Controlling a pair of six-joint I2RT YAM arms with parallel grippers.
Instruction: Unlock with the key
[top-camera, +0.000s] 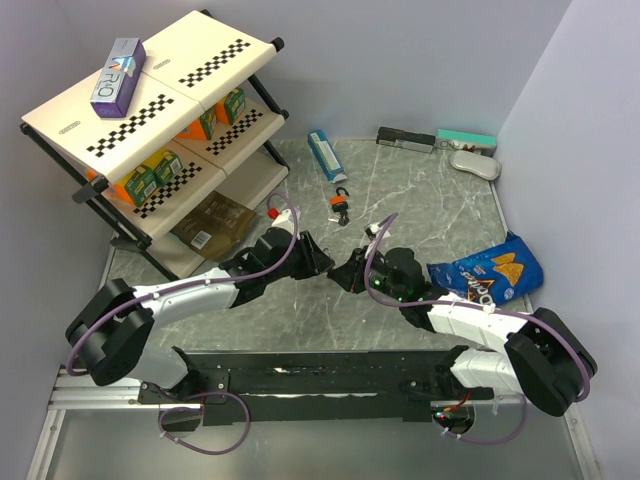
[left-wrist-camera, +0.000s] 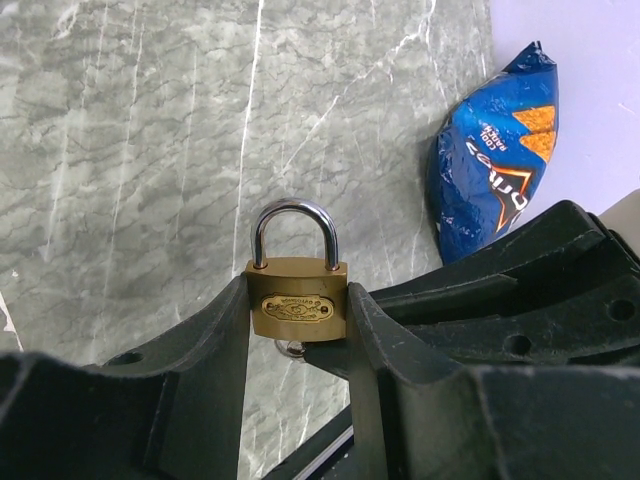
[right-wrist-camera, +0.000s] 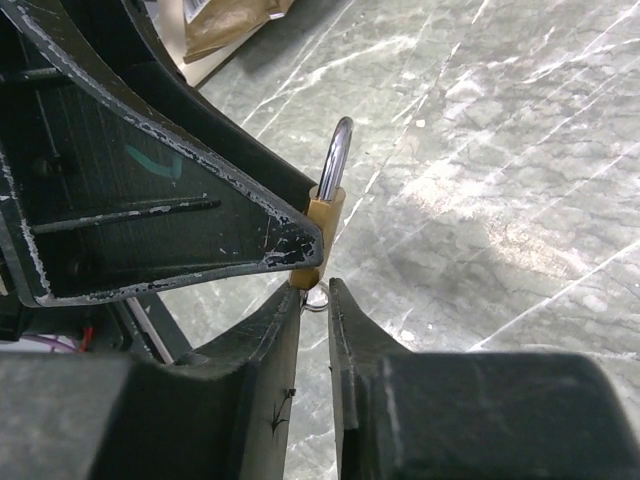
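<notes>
Left gripper (left-wrist-camera: 298, 322): jaws clamped on the brass padlock (left-wrist-camera: 297, 292), one finger on each side face of the body. Padlock sits upright between the fingertips, shackle (left-wrist-camera: 295, 232) up and seated in the body.

Right gripper (right-wrist-camera: 316, 290) comes in from the right, tips directly under the padlock's base. Its jaws are almost together, pinching the key (right-wrist-camera: 316, 300) at the very tips. Only a sliver of bright metal shows there. The same bit is visible in the left wrist view just below the padlock. Can't tell how far it sits in the keyhole.

Both grippers meet tip to tip above the marble table (top-camera: 440, 215).

Left of the jaws: shelf (top-camera: 150, 110). Beyond the jaws: orange-and-black item (top-camera: 342, 206) lying on the table, well apart from them. Right of the jaws: blue chip bag (top-camera: 490, 273).
</notes>
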